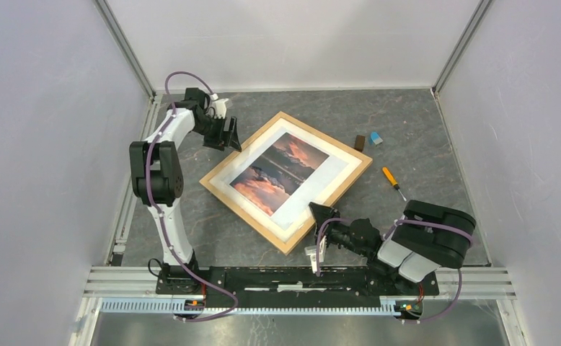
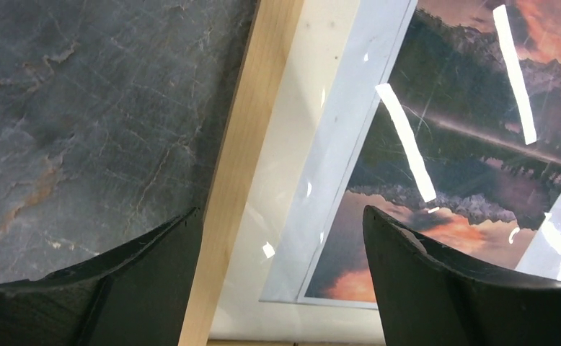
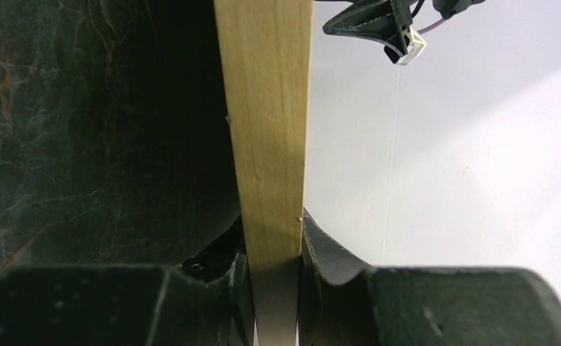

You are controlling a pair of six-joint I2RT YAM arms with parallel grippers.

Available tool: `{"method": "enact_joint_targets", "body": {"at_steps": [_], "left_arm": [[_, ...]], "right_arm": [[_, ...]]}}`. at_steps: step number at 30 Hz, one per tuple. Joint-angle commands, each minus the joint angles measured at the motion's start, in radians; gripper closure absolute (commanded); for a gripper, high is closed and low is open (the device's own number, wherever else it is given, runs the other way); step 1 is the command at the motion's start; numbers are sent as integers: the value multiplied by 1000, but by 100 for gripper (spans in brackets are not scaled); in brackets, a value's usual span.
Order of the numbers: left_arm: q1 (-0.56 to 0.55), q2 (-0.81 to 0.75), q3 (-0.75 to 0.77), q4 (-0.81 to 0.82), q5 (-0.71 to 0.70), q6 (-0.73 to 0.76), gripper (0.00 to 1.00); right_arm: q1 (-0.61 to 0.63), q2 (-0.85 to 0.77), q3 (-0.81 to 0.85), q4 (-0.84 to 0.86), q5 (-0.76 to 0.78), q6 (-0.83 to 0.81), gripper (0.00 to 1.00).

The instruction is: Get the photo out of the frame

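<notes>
Frame: large rectangular picture frame with light-wood rim [image 1: 243, 215], face up, set diamond-wise at the centre of the grey marbled table [image 1: 422, 130].
Photo: white-bordered orange sunset print with dark water [image 1: 281, 171], lying inside the frame.
Right gripper [image 3: 272, 249]: clamped on the rim at the frame's 5 o'clock edge.
Left gripper [image 2: 281, 252]: fingers apart, over the 10 o'clock edge.
Hidden: frame's back; glare streaks across the print in the left wrist view.

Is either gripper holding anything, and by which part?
The right gripper is shut on the wooden rim of the frame. The left gripper is open, holding nothing.
</notes>
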Motion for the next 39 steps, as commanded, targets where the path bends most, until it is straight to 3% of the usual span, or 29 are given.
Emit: {"method": "enact_joint_targets", "body": {"at_steps": [1, 7, 9, 13, 18, 23, 31, 39], "left_arm": [[-25, 40, 59, 38, -48, 49, 14], [-53, 91, 88, 43, -86, 66, 17], [-62, 98, 85, 43, -100, 76, 19], [-80, 101, 69, 42, -157, 100, 25], [-84, 104, 58, 48, -219, 98, 34], [-85, 100, 45, 53, -236, 98, 34], [-89, 89, 55, 61, -221, 95, 27], [-101, 114, 92, 61, -252, 102, 22]], "right_arm": [[13, 27, -48, 170, -54, 0, 100], [21, 70, -48, 143, 1, -31, 100], [27, 73, -35, 106, 47, -40, 94], [29, 49, -24, 3, 84, -57, 68], [30, -57, 14, -317, 77, -69, 29], [30, -175, 28, -608, 48, -49, 2], [18, -356, 64, -962, 76, 76, 2], [16, -585, -2, -1271, 19, 97, 2]]}}
